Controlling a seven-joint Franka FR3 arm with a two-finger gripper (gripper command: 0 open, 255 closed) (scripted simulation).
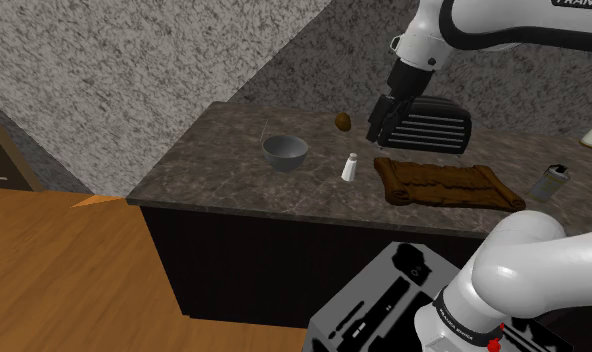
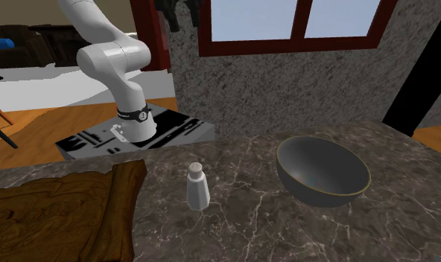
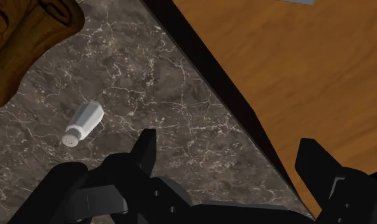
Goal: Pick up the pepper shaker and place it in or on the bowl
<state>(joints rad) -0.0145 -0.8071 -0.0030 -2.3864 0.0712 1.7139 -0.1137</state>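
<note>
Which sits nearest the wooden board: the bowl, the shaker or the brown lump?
The white shaker, upright beside the board; bowl and lump sit farther off.

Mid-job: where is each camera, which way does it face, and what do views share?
Shoulder view: behind the stand, looking down over the counter; arm, open gripper.
Second exterior view: low across the counter, facing the arm's base past shaker and bowl.
Wrist view: on the gripper, looking down at the counter; fingers.
Shared: shaker in all three.
</note>
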